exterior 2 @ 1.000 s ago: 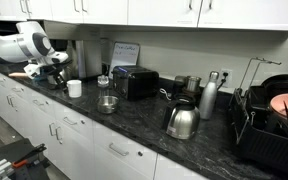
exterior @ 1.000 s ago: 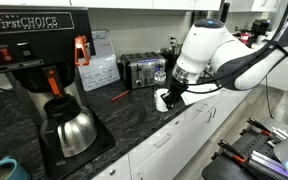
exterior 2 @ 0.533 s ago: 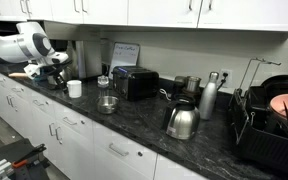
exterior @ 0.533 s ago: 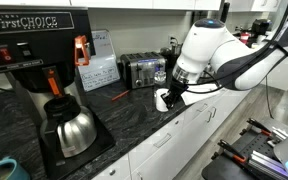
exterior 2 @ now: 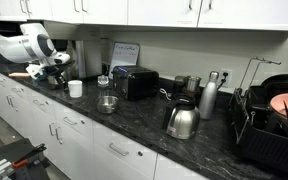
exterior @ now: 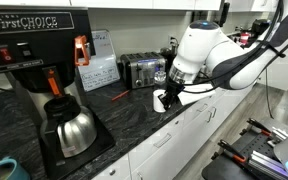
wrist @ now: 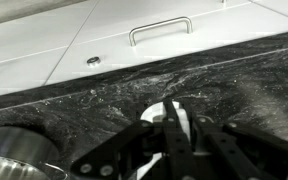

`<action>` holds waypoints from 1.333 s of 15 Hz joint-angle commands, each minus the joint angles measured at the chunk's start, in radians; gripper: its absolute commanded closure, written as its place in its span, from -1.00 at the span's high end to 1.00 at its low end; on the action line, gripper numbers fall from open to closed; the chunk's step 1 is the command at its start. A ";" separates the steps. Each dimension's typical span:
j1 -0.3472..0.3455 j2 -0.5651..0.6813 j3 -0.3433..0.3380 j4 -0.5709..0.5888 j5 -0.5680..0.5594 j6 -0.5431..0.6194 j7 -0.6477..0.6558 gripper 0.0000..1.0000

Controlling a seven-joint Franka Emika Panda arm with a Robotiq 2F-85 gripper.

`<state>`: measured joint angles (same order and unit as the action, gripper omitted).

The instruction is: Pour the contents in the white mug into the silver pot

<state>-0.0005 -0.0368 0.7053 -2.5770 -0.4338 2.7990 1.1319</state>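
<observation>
The white mug [exterior 2: 75, 88] stands upright on the dark counter. It also shows in an exterior view [exterior: 161, 100] and in the wrist view [wrist: 156, 122], partly hidden behind my fingers. The silver pot [exterior 2: 107, 103] sits on the counter a little beyond the mug, and its rim shows at the lower left of the wrist view [wrist: 9, 158]. My gripper [exterior 2: 57, 73] is above the counter, down on the mug. Its fingers [wrist: 172, 130] are nearly shut, with the handle of the mug between them.
A toaster [exterior 2: 136, 82] and a clear glass [exterior 2: 103, 81] stand behind the pot. A steel kettle [exterior 2: 182, 122], a tall flask [exterior 2: 209, 97] and a dish rack [exterior 2: 274, 120] are further along. A coffee machine with a carafe [exterior: 69, 128] stands on the other side. White drawers [wrist: 159, 30] lie below the counter edge.
The arm has shifted very slightly; the mug has shifted with it, and the pot has not moved.
</observation>
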 commanded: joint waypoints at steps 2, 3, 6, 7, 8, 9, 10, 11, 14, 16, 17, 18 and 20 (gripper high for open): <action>-0.009 0.085 -0.007 0.064 -0.114 -0.036 0.053 -0.95; -0.005 0.102 -0.011 0.077 -0.139 -0.046 0.068 -0.95; 0.011 0.154 -0.020 0.118 -0.200 -0.078 0.112 -0.95; 0.015 0.169 -0.021 0.132 -0.209 -0.088 0.123 -0.31; 0.020 0.183 -0.022 0.146 -0.218 -0.098 0.135 -0.30; 0.020 0.194 -0.020 0.157 -0.212 -0.100 0.138 -0.17; 0.021 0.201 -0.019 0.164 -0.206 -0.100 0.142 -0.05; 0.019 0.204 -0.018 0.168 -0.198 -0.096 0.141 0.12; 0.007 0.184 -0.003 0.152 -0.146 -0.084 0.132 0.51; -0.007 0.146 0.014 0.117 -0.088 -0.074 0.109 0.82; 0.009 0.188 -0.005 0.147 -0.137 -0.072 0.121 0.44; 0.009 0.181 -0.002 0.140 -0.119 -0.072 0.121 0.58; 0.009 0.168 0.000 0.130 -0.106 -0.072 0.121 0.81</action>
<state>0.0085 0.1312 0.7052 -2.4468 -0.5400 2.7266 1.2528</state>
